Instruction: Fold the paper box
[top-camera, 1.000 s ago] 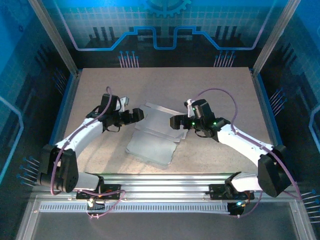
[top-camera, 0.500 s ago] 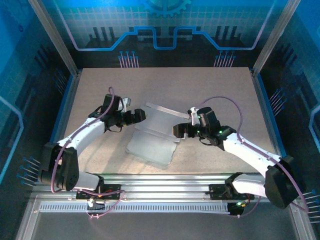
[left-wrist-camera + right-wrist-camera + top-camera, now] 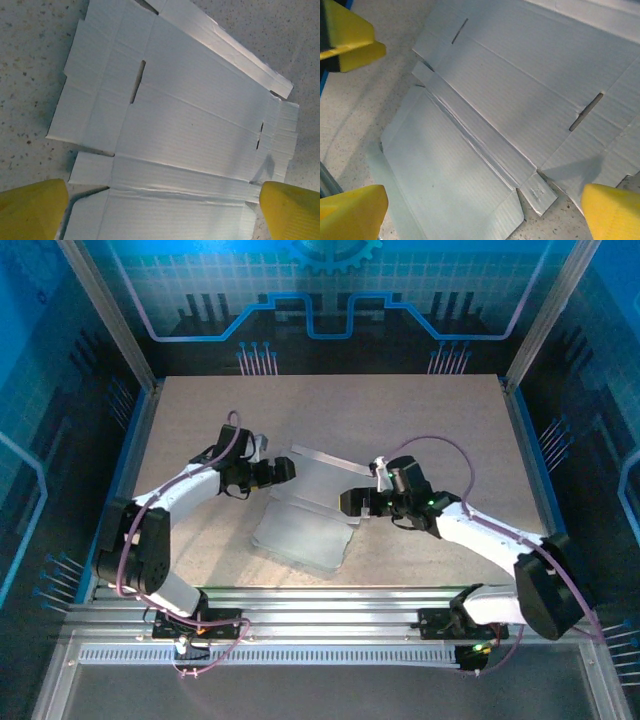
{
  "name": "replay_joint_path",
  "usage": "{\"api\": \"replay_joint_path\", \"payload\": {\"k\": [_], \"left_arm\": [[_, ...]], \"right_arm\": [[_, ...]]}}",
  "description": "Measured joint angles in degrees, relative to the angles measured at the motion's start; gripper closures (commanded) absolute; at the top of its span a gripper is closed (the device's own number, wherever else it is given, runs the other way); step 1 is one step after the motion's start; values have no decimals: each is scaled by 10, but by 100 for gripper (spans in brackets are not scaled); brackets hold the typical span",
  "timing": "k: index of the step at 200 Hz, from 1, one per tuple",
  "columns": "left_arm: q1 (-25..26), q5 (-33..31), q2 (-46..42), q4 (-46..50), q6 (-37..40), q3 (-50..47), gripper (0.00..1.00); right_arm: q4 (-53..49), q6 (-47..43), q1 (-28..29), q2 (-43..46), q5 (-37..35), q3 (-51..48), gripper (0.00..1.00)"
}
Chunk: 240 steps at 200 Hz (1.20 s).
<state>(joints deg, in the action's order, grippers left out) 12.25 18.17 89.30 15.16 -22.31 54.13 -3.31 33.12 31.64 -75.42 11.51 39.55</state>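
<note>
1. The paper box [image 3: 303,520], an unfolded sheet lying flat with its pale inner side up, is pictured on the speckled surface [image 3: 430,420], between the left jaws and the right jaws.
2. The left jaws are seen spread wide apart, with nothing gripped. In the left wrist view their yellow fingertips [image 3: 30,207] are placed at the two lower corners. The sheet [image 3: 190,115] is spread out ahead of them and across the gap between them.
3. A narrow slot is cut into the sheet ahead of the left-hand fingertip, and two shorter cuts are seen ahead of the right-hand one.
4. The right jaws are likewise spread wide apart and clamped on nothing. In the right wrist view their yellow fingertips [image 3: 612,212] frame the creased panels [image 3: 520,85], which run diagonally ahead of the gap.
5. A small folded tab is seen just beside the right-hand fingertip of the right jaws.
6. No fingertip is touching the cardboard.
7. From overhead, the sheet's long narrow far flap is shown lying beyond both pairs of jaws.
</note>
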Motion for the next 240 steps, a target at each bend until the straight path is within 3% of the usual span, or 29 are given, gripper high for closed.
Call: {"api": "replay_joint_path", "payload": {"k": [87, 120, 163, 240], "left_arm": [[21, 0, 29, 15, -10, 39, 1], [52, -5, 29, 14, -46, 38, 1], [52, -9, 12, 10, -67, 35, 1], [52, -14, 1, -4, -89, 35, 1]], "right_arm": [[4, 23, 17, -95, -14, 45, 0], [7, 21, -8, -126, -6, 48, 0], [13, 18, -36, -165, 4, 56, 0], [-17, -13, -56, -247, 5, 156, 0]]}}
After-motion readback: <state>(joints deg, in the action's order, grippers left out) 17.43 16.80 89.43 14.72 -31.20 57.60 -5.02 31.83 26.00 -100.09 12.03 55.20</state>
